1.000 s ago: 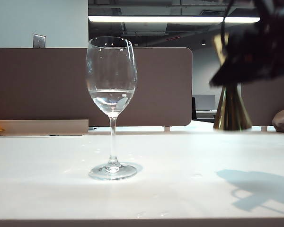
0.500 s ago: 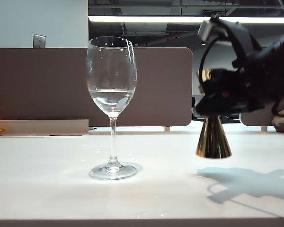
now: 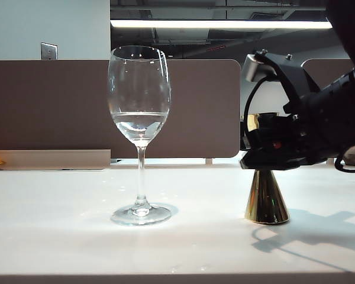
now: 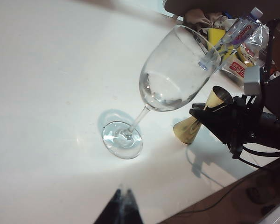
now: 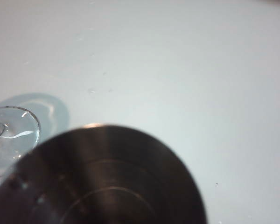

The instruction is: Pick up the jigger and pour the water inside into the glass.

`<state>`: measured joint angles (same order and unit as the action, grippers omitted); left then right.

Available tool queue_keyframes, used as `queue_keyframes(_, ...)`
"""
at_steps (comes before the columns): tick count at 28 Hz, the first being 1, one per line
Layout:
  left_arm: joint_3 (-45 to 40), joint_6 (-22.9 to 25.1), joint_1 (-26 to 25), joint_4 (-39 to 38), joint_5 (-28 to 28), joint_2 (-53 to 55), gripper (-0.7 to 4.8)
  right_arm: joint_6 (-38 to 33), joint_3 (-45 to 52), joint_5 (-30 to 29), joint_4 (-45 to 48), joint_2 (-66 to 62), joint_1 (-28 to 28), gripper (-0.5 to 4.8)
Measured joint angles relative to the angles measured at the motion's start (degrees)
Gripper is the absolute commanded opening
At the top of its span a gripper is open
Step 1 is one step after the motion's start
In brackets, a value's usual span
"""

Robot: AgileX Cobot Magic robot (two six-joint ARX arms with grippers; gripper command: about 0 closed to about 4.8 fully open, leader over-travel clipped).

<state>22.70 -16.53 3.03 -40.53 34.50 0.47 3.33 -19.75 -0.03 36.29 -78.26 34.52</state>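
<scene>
Jigger [image 3: 266, 198] standing upright on counter [image 3: 59, 236], right of glass [image 3: 139, 118].
Right claw [image 3: 266, 155] is clamping jigger's waist; water [image 3: 139, 123] is sitting low in glass bowl. Left claw [image 4: 120, 210] is hanging above counter, shut and empty.

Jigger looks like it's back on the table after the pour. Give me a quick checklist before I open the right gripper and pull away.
1. Jigger base on the table: ok, upright with its wide cone down.
2. Right gripper around the jigger's waist: ok, shut on it.
3. Glass upright, apart from the jigger: ok.
4. Water in the glass: ok, level line visible.
5. Jigger emptied: cannot tell.
6. Left gripper clear of the glass: ok, shut on nothing.
</scene>
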Motion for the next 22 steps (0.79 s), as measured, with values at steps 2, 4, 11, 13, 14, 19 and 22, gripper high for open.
queue_keyframes(2,0.0,0.0,0.0,0.0,0.0,0.0,-0.03,-0.1,0.0,0.0,0.3,-0.2,0.0,0.0)
queue_keyframes(4,0.0,0.0,0.0,0.0,0.0,0.0,-0.02,-0.1,0.0,0.0,0.3,-0.2,0.0,0.24)
queue_keyframes(11,0.0,0.0,0.0,0.0,0.0,0.0,-0.02,-0.3,0.0,0.0,0.3,-0.2,0.0,1.87)
queue_keyframes(13,0.0,0.0,0.0,0.0,0.0,0.0,-0.02,-0.3,0.0,0.0,0.3,-0.2,0.0,2.86)
queue_keyframes(14,0.0,0.0,0.0,0.0,0.0,0.0,-0.02,-0.3,0.0,0.0,0.3,-0.2,0.0,3.42)
queue_keyframes(19,0.0,0.0,0.0,0.0,0.0,0.0,-0.02,-3.0,0.0,0.0,0.3,0.0,0.1,4.01)
queue_keyframes(22,0.0,0.0,0.0,0.0,0.0,0.0,-0.02,-3.3,0.1,0.3,0.3,2.5,0.1,4.01)
